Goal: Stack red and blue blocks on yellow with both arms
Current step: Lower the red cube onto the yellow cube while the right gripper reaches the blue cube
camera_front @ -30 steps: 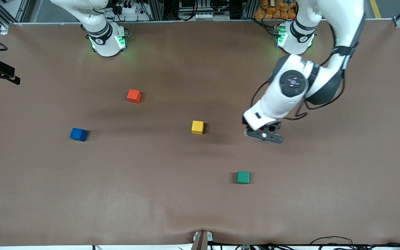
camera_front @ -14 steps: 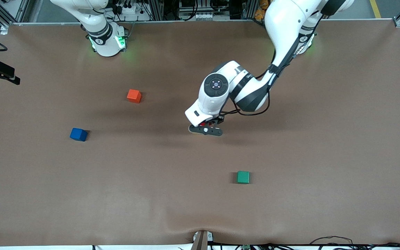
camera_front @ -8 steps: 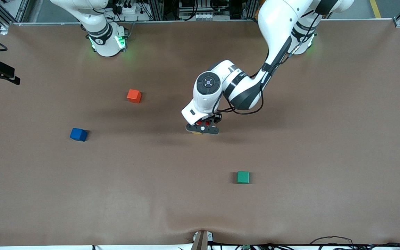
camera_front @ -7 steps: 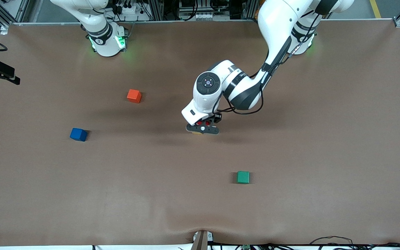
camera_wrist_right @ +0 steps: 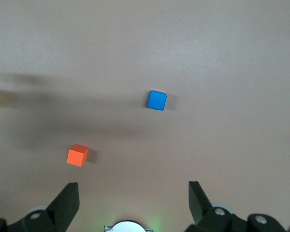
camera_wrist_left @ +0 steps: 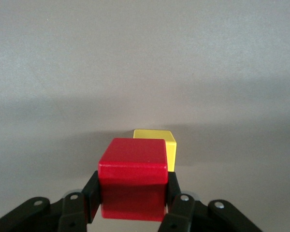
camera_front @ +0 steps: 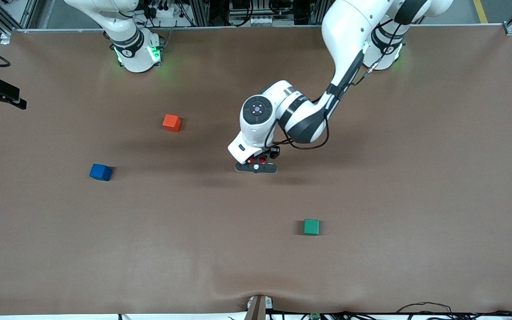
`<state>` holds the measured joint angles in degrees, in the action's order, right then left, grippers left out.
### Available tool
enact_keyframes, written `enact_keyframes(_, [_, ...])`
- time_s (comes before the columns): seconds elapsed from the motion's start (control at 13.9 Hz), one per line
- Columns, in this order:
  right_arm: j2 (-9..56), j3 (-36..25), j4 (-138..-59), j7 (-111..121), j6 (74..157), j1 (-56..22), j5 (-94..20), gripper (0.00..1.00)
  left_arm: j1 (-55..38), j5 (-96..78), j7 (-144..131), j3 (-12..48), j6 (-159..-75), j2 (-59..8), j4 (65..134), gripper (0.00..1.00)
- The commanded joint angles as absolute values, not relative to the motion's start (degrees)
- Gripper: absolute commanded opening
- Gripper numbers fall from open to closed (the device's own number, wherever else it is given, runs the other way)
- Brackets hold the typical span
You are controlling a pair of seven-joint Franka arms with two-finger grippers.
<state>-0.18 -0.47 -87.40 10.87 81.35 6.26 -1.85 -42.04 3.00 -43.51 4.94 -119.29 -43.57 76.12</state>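
Two grippers: left gripper point(camera_wrist_left: 133, 198) clamped on red block point(camera_wrist_left: 132, 178), up over middle of table point(camera_front: 416, 200), just above yellow block point(camera_wrist_left: 157, 145), partly overlapping it in wrist view; contact can't tell. Right gripper point(camera_wrist_right: 134, 200) spread wide, empty, arm waiting up near its base. Blue block point(camera_front: 100, 172) on table twd right arm's end, nearer front cam than orange-red cube point(camera_front: 171, 122). Green cube point(camera_front: 311, 226) nearest front cam.

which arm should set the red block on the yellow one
Left. The left gripper holds the red block just above the yellow block. The right gripper waits open, high near its base.
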Motion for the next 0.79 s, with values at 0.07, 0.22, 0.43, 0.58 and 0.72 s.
enact_keyframes(0.07, [0.44,-0.09,-85.96,10.9,80.77,6.77,-1.23,1.0,-43.68,2.11,-45.43,3.34,-117.51,-45.44,73.21,0.0])
enact_keyframes(0.22, [0.53,-0.09,-85.96,10.9,81.03,6.77,-1.23,1.0,-44.12,2.11,-45.62,3.43,-117.51,-45.44,73.3,0.0])
enact_keyframes(0.43, [0.96,-0.17,-85.96,10.99,80.95,6.94,-1.14,1.0,-44.21,2.11,-45.44,3.34,-117.51,-46.05,73.21,0.0])
enact_keyframes(0.58, [1.41,-0.18,-85.96,11.07,80.86,7.03,-1.06,1.0,-44.56,2.11,-45.18,3.25,-117.51,-46.32,73.21,0.0])
enact_keyframes(0.72, [1.58,-0.18,-86.04,11.25,80.77,7.03,-0.97,1.0,-44.65,2.11,-45.18,3.34,-117.51,-46.49,72.78,0.0])
